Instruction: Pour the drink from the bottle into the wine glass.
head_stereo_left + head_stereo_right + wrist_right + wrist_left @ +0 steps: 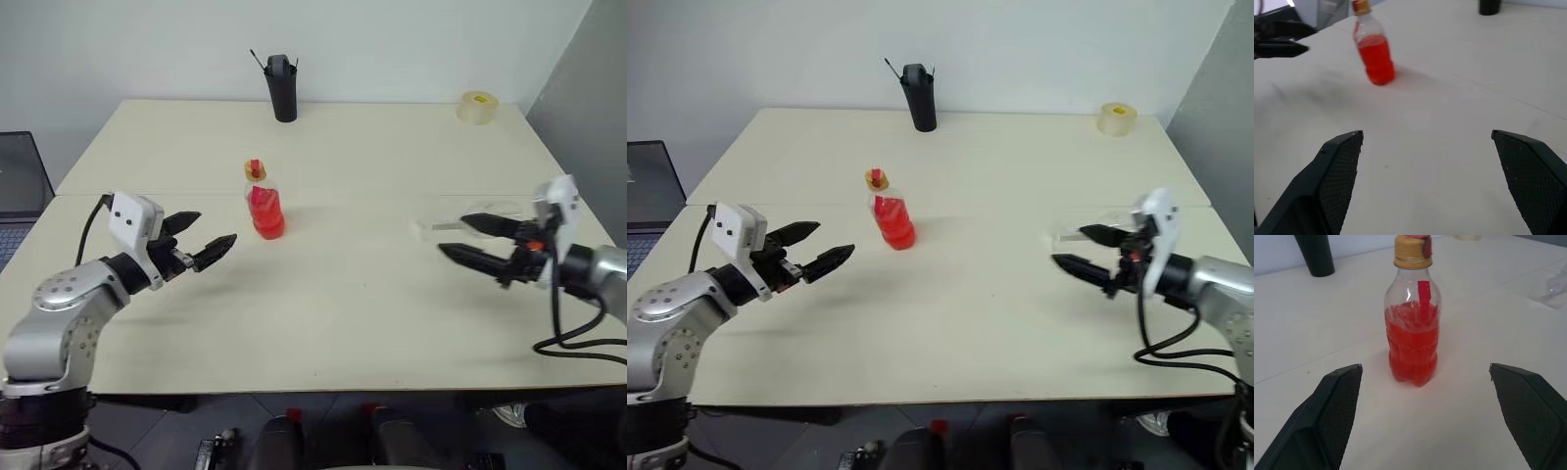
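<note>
The bottle [265,208] stands upright and capped left of the table's middle, about half full of the red drink [1413,347]. My left gripper [217,227] hovers open just to its left and points at it, with a gap between its fingers [1334,406] and the bottle. The wine glass [468,217] is a faint clear shape at the right that seems to lie on its side. It is partly hidden behind my right gripper [451,234]. That gripper is open and holds nothing between its fingers [1337,171], which point left across the table toward the bottle [1375,54].
A tall black cup [282,88] with sticks in it stands at the far edge. A roll of yellowish tape [478,107] lies at the far right corner. A laptop [18,186] sits off the table's left side. Black cables [578,348] trail by the right arm.
</note>
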